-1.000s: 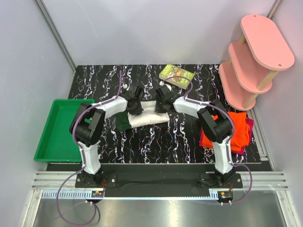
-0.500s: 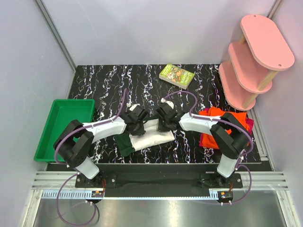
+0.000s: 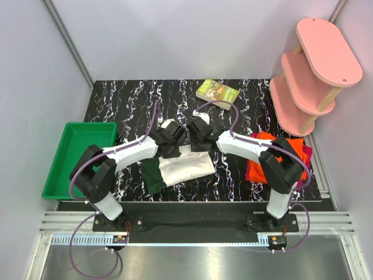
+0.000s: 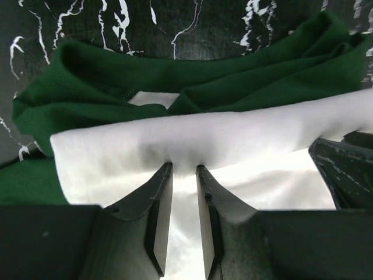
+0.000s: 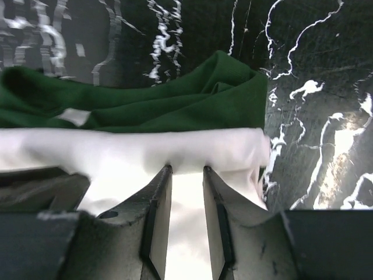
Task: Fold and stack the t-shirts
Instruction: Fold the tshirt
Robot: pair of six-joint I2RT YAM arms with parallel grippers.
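Cream-white cloth sits under both sets of jaws. Left gripper (image 4: 183, 168) and right gripper (image 5: 186, 169) are each narrowly parted, tips resting on the folded edge, not clamped. The cream-and-green t-shirt (image 3: 185, 166) lies folded on the black marbled table (image 3: 134, 105), centre-front. Orange and magenta shirts (image 3: 294, 156) are piled at the right, apart.

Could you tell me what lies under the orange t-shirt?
A magenta-red t-shirt: only its edges peek out. The orange t-shirt and the right arm cover the rest.
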